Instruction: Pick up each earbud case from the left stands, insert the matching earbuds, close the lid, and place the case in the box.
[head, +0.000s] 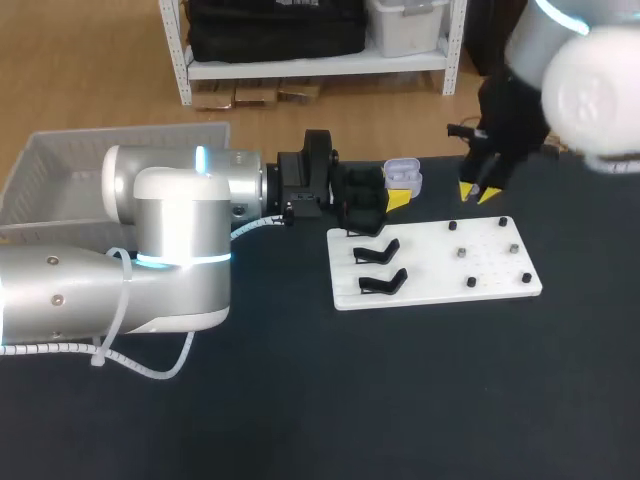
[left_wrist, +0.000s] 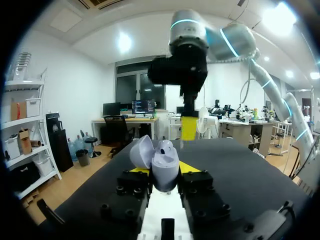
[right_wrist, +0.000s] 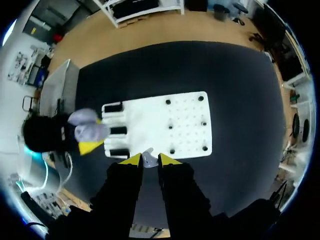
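- The left gripper (left_wrist: 165, 169) is clamped on the open case (head: 403, 176), one finger on each side of its body, and holds it off the table (head: 400, 420) just beyond the white board (head: 430, 275), lid tipped back
- The right gripper (head: 478, 192) hangs above the board's far edge, near the case but apart from it; in its wrist view its yellow tips pinch a small pale earbud (right_wrist: 148, 159)
- The step in hand looks like seating that earbud in the case
- To do it well, line the right gripper up over the open mouth first, then come down straight, so the earbud meets its pocket and not the rim or the raised lid
- Match the earbud to the correct pocket and turn; whether one pocket is already filled is too small to tell
- Keep the case steady and level; a sideways push could twist it in the fingers
- Let go only once the earbud sits flush, then lift clear before the lid is shut
- The basket (head: 60, 180) waits at the far left; two black stands (head: 378, 252) on the board are bare
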